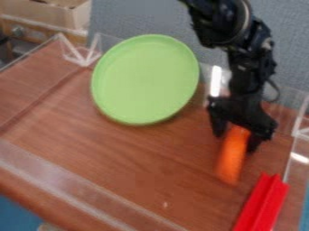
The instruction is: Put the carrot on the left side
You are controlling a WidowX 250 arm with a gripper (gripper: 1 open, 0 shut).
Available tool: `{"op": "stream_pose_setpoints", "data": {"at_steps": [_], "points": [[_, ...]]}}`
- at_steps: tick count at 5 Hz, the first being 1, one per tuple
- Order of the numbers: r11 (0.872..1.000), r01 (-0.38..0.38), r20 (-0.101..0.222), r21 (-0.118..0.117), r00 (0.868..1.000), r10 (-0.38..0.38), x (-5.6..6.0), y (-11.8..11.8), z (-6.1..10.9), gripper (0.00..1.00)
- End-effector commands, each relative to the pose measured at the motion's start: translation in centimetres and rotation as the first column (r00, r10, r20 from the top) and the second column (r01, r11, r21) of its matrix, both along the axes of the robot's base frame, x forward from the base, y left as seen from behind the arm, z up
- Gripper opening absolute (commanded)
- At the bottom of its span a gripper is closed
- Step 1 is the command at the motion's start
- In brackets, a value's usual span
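Plate (145, 77), green and round, leans against the clear wall at the back of the wooden table (72, 135), with bare wood in front of it. Right of the plate, the gripper (240, 133) hangs from the black arm pointing down, its jaws spread wide on either side of the carrot's upper end; the blur hides whether the pads touch it. The carrot (234, 153) lies on the wood at the right, near the clear side wall, its length running toward the camera; the green top cannot be made out. Red bars (262, 204) sit at the lower right corner, just beyond it. As a small toy, the carrot is probably light and stiff, with a smooth tapered skin that may slip out of a pinch near the tip. The thicker part, taken across its width, looks like the safest hold.
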State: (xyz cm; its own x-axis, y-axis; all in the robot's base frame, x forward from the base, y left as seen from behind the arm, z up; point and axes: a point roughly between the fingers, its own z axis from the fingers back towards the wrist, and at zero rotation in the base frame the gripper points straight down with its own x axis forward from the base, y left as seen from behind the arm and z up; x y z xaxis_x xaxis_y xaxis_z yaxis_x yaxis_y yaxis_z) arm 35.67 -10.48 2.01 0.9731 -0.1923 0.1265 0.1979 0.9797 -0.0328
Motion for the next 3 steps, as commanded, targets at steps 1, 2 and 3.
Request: {"op": "stream_pose_setpoints", "data": {"at_steps": [1,2,3], "points": [[0.999,0.039,0.018,0.009,0.999,-0.039,1.1,-1.2,0.4,1.0],[0.997,0.074,0.013,0.019,0.997,-0.074,1.5,-2.1,0.5,1.0],[0.993,0.108,0.024,0.038,0.994,-0.109,2.0,-2.7,0.5,1.0]]}}
